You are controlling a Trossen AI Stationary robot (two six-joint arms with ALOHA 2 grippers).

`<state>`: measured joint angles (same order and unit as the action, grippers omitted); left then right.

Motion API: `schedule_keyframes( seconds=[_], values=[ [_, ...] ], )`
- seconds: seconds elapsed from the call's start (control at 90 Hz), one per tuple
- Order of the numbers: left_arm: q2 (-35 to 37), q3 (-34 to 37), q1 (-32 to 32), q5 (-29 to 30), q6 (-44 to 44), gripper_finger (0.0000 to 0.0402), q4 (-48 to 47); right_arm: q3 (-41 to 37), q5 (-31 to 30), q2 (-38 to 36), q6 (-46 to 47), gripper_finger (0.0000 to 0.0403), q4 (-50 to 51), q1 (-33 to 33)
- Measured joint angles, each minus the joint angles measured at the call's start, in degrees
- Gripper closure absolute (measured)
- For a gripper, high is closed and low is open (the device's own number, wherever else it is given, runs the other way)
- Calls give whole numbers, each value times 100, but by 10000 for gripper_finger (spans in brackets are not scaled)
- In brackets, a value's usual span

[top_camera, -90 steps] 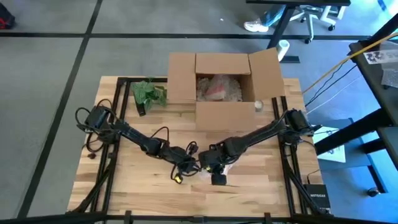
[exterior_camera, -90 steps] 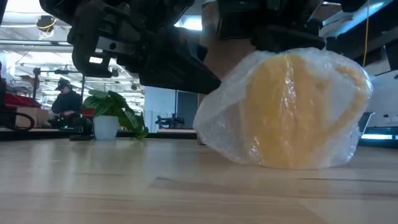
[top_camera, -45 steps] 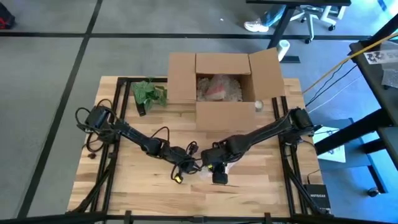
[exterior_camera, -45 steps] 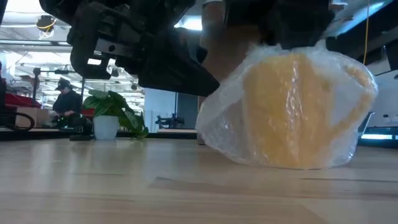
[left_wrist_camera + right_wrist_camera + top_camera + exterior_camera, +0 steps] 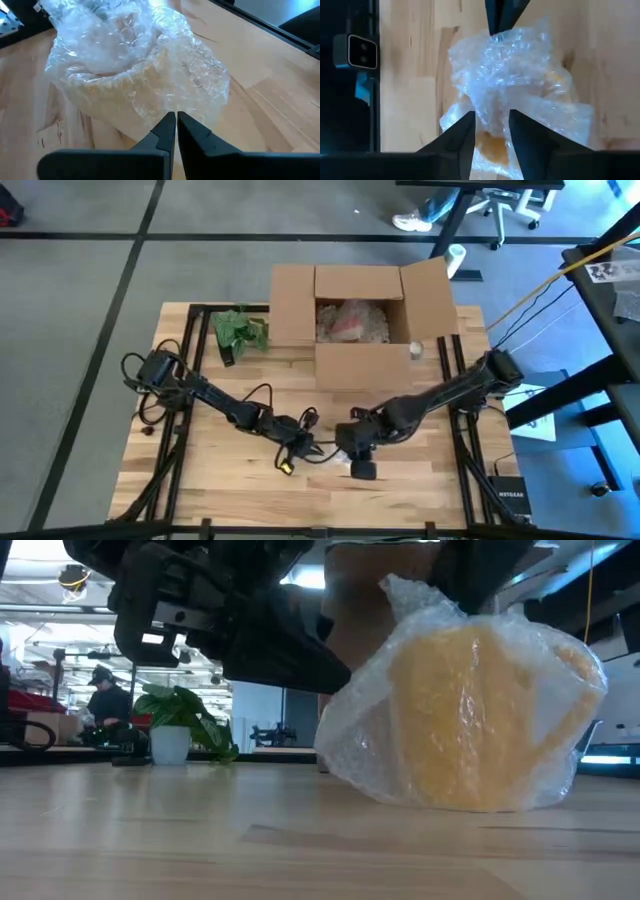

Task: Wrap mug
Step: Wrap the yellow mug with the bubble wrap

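The yellow mug [image 5: 470,720] sits on the wooden table [image 5: 220,480] in the lower middle of the high view, hidden there under my two wrists, and swathed in clear bubble wrap [image 5: 370,730]. In the low view it fills the right half of the frame, standing upright on the wood with its handle toward the right edge, and a loose peak of wrap sticks up at its top left.

My left gripper [image 5: 176,120] is at the near edge of the bundle, its two dark fingers pressed together to a thin slit right where the wrap begins; I cannot tell for sure whether a fold of film is pinched between them. In the right wrist view this same closed tip shows as a dark point at the top of the frame, touching the wrap.

My right gripper [image 5: 490,130] hangs above the mug, looking straight down on it, with its fingers [image 5: 462,135] spread a little apart and the crumpled wrap showing in the gap; they hold nothing that I can see.

In the high view, an open cardboard box [image 5: 360,315] stands at the upper middle of the table, with packing paper and something reddish inside. A small potted plant [image 5: 238,330] sits just left of the box; in the low view it shows at centre left, and a person sits far off in the room at the left edge
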<state>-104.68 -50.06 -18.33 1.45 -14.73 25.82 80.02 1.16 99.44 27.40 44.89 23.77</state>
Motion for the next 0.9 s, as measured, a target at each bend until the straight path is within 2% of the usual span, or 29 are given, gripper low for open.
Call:
schedule_keyframes(
  seconds=[0.2,0.478,0.9],
  values=[
    [0,0,0,0,1,402,7,99,-172,0,-337,393,-218,63],
    [0,0,0,-1,1,402,8,24,-147,231,-403,401,-546,59],
    [0,0,0,1,36,402,63,-273,645,1222,-498,402,-838,-387]
  ],
)
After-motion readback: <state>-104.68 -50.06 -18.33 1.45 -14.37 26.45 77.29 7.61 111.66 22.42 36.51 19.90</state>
